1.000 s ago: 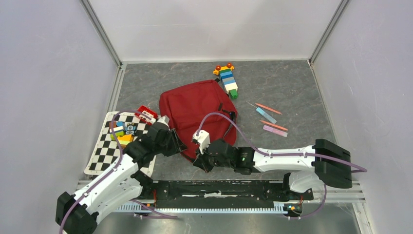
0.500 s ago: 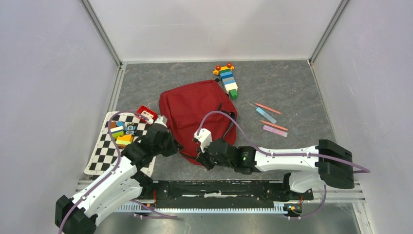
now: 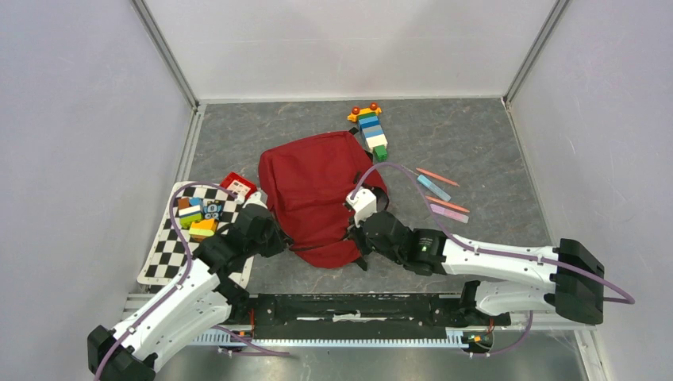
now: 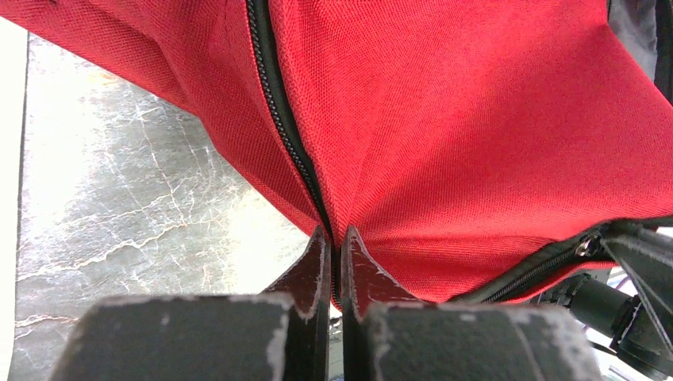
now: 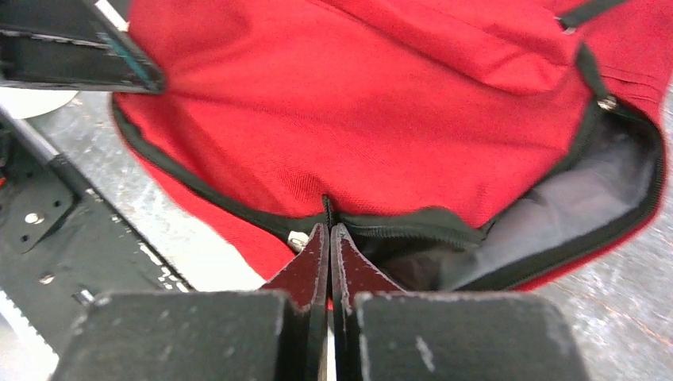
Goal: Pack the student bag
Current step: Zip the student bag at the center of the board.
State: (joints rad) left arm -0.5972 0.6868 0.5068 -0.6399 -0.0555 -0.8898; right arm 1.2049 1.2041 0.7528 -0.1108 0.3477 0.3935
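Right gripper (image 5: 328, 230), jaws pressed shut, pinches the black zipper (image 5: 397, 226) at the mouth of the dark-red student bag (image 3: 313, 182), which lies at the table's centre; grey lining (image 5: 571, 198) shows through a gap at 3 o'clock of the fingers. Left gripper (image 4: 335, 236), likewise closed, clamps the bag's fabric at its 7 o'clock edge. To close it well, the left should probably anchor firmly while the right draws along the zipper's curve, low and steady; toy bricks (image 3: 370, 131) at 12 o'clock and pencils (image 3: 436, 176) at 3 o'clock wait outside.
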